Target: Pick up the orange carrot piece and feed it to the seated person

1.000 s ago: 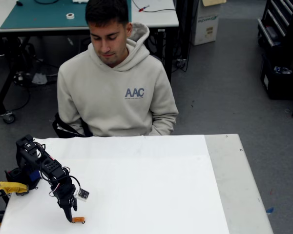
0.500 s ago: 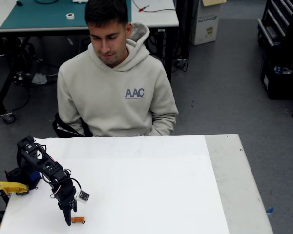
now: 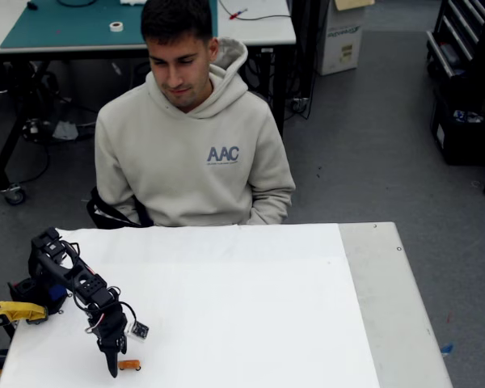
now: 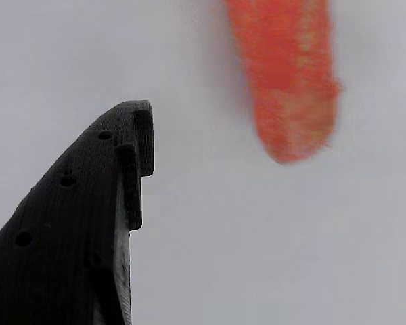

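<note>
One small, stubby bright-orange carrot piece (image 3: 129,365) lies on the white table (image 3: 250,323) just beside the black two-finger gripper (image 3: 113,369), which is partly open; straddle it squarely before closing, then lift gently.

Looks like a lab/workshop: grey concrete floor (image 3: 364,137), workbench (image 3: 259,28) w/ green cutting mat (image 3: 73,24), tape roll (image 3: 115,26), cables, black storage rack (image 3: 461,73), cardboard box (image 3: 343,36).
</note>
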You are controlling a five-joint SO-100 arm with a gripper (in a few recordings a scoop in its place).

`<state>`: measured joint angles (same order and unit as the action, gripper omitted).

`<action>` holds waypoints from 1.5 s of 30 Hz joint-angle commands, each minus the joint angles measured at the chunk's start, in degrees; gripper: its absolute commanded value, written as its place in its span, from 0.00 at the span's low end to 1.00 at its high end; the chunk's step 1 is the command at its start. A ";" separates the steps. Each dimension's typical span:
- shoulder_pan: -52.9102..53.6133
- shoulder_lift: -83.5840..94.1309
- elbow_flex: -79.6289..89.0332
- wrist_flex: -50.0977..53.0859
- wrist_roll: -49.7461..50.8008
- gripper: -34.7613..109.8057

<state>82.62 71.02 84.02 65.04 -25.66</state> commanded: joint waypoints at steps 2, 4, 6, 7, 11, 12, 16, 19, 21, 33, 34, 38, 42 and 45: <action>0.88 -0.44 -5.71 -3.78 -0.88 0.51; 0.88 -0.97 -5.54 -5.89 -0.88 0.51; 0.88 -1.41 -5.27 -6.68 -0.88 0.50; 0.88 -1.58 -5.27 -6.86 -0.88 0.49; 0.97 -3.34 -5.19 -6.77 -0.88 0.42; 0.97 -3.69 -5.19 -6.77 -0.88 0.41; 1.05 -4.13 -5.10 -5.45 -0.97 0.36; 1.14 -3.78 -3.25 -2.81 -0.97 0.34; 1.32 -3.43 -1.32 -1.05 -0.97 0.32; 3.78 -3.34 4.13 1.49 -0.88 0.22; 3.78 -3.34 4.13 1.49 -0.88 0.22; 3.69 -3.25 3.78 1.49 -0.88 0.22; 2.29 -3.16 3.78 1.58 -0.79 0.22; 0.09 -2.11 2.64 1.58 -0.09 0.22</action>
<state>83.94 67.32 85.61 64.78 -25.49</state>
